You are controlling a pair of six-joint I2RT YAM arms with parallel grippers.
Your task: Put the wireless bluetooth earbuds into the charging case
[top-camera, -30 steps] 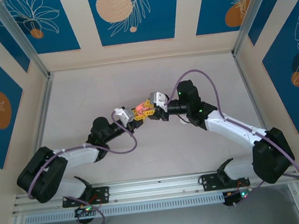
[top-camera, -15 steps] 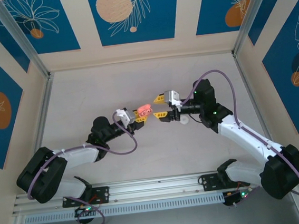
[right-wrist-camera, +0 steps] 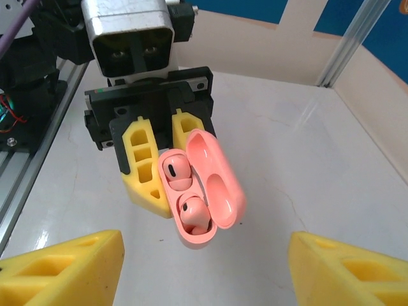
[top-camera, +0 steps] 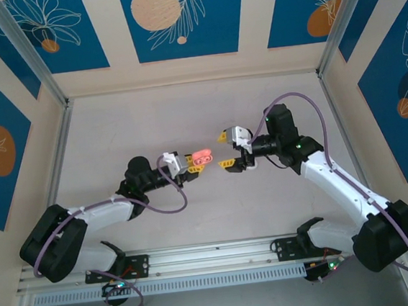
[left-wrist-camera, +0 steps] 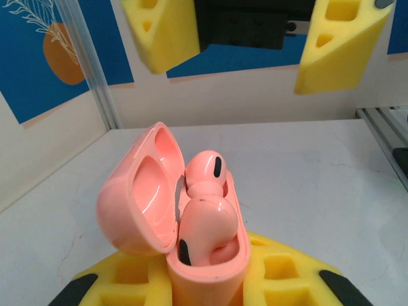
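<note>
The salmon-pink charging case (top-camera: 203, 155) is gripped at its lower body by my left gripper (top-camera: 194, 165), lid swung open. In the left wrist view the case (left-wrist-camera: 205, 271) stands upright between the yellow pads (left-wrist-camera: 131, 277), its lid (left-wrist-camera: 135, 197) tipped left. Both earbuds (left-wrist-camera: 205, 171) (left-wrist-camera: 203, 226) sit inside it. The right wrist view looks down on the case (right-wrist-camera: 193, 240), with one earbud (right-wrist-camera: 176, 170) in the far socket and the other earbud (right-wrist-camera: 193, 214) in the near one. My right gripper (top-camera: 225, 149) hangs open just right of the case, touching nothing.
Aluminium rails (top-camera: 199, 255) run along the near edge where the arm bases are bolted. Upright posts and patterned walls (top-camera: 176, 18) close in the pale table (top-camera: 186, 118) on three sides. Bare tabletop (right-wrist-camera: 299, 166) lies under the case.
My right gripper has drawn back to the right, away from the case, and stands open. The left gripper has shifted slightly right and nearer with the case in it.
</note>
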